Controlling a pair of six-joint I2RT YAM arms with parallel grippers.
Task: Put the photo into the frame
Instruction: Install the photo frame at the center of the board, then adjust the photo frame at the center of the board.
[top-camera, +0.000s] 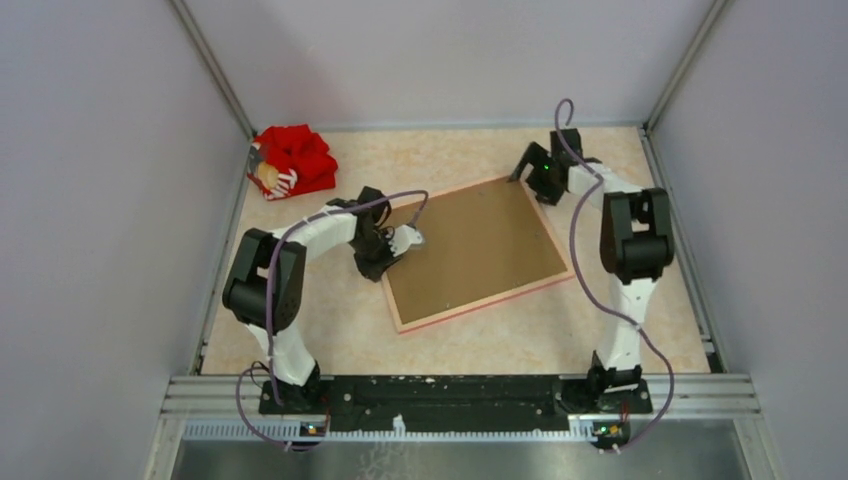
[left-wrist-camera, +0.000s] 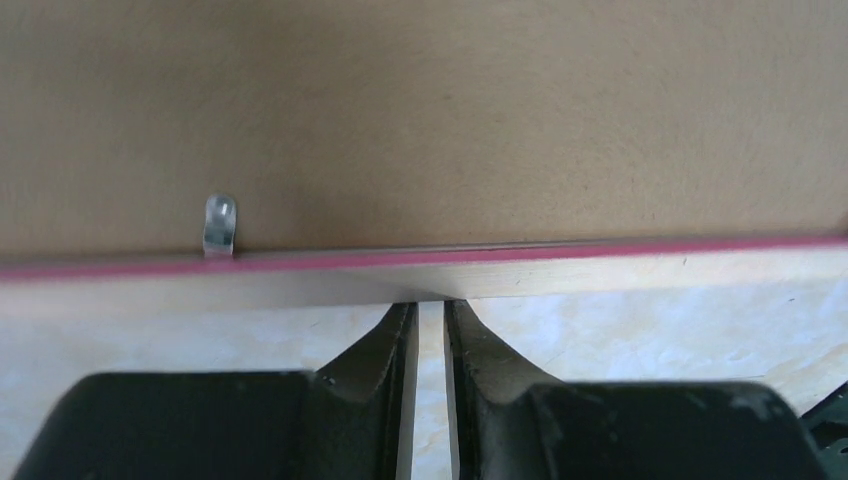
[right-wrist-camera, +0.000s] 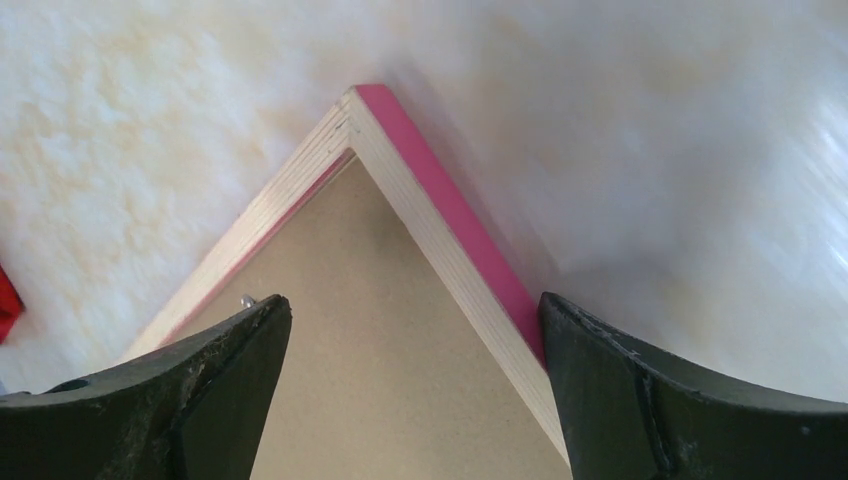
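Top external | frame (top-camera: 478, 311) face-down, pink-edged, brown backing | left gripper (left-wrist-camera: 431, 310) nearly closed | right gripper (right-wrist-camera: 415, 310) wide

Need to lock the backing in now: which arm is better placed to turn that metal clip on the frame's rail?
Left. Its gripper, nearly shut, sits at the frame rail just beside the clip. The right gripper stands open over the far corner.

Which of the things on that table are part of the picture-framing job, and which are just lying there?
Part of the job:
- the frame, lying back-up
- the brown backing board sitting in it
- a small metal clip at the board's edge

Just lying about:
- the red bundle in the far left corner

The photo itself is not visible.
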